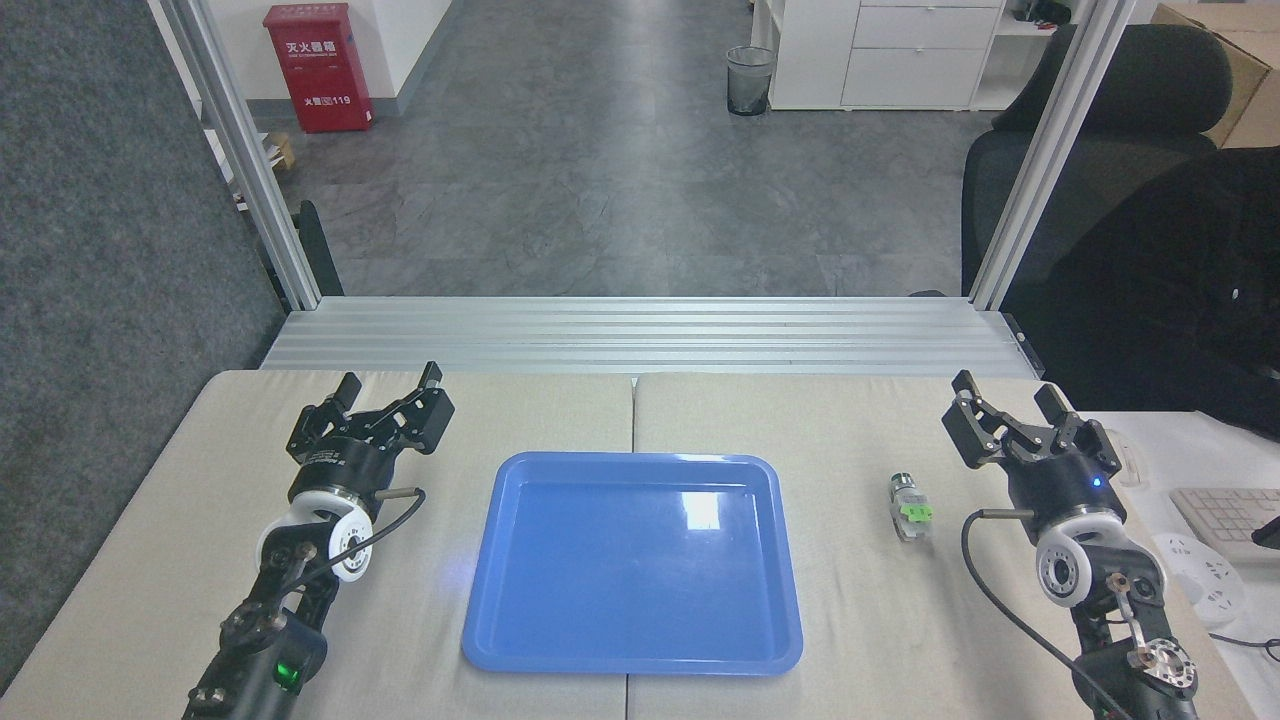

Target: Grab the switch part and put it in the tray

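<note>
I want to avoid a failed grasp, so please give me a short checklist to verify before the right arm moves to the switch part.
1. Right gripper open and holding nothing: ok.
2. Switch part lies free on the table, nothing on top: ok.
3. Space between right gripper and switch part is clear: ok.
4. Tray holds nothing, room for the part: ok.
5. Left gripper open, apart from the tray: ok.
6. Exact height of the right gripper above the table: cannot tell.
</note>
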`<state>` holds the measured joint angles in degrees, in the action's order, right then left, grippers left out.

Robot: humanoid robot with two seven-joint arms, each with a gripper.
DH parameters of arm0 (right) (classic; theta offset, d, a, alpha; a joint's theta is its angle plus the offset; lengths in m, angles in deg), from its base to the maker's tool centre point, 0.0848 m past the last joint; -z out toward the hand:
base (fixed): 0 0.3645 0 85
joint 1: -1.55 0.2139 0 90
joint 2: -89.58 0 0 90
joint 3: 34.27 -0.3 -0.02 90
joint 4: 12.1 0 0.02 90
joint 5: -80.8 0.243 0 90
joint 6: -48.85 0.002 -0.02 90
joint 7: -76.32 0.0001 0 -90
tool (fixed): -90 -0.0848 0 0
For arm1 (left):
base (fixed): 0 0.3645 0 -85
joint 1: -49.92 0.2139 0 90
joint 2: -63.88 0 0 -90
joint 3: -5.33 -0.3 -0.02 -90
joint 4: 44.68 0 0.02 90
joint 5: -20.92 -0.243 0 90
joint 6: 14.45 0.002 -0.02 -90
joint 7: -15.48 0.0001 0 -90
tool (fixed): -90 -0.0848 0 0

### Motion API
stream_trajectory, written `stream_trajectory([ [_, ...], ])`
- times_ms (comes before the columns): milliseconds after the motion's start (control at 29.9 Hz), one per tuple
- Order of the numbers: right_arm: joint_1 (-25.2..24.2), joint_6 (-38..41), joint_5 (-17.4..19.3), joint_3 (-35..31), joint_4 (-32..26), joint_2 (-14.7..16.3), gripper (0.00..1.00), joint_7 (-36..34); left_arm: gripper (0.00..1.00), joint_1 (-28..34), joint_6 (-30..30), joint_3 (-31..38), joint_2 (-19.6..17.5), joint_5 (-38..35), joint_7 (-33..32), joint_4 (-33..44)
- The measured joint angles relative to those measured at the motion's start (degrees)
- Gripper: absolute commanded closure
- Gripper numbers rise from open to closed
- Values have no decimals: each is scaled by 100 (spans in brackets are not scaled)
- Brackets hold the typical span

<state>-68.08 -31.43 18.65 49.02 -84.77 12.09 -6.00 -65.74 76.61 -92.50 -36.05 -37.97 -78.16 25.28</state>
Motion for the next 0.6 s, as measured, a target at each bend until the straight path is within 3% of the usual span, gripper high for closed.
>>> stream_trajectory([
  [603, 17, 30, 4, 2, -1, 4, 0, 3, 0, 0, 0, 0, 0, 0, 0, 0],
])
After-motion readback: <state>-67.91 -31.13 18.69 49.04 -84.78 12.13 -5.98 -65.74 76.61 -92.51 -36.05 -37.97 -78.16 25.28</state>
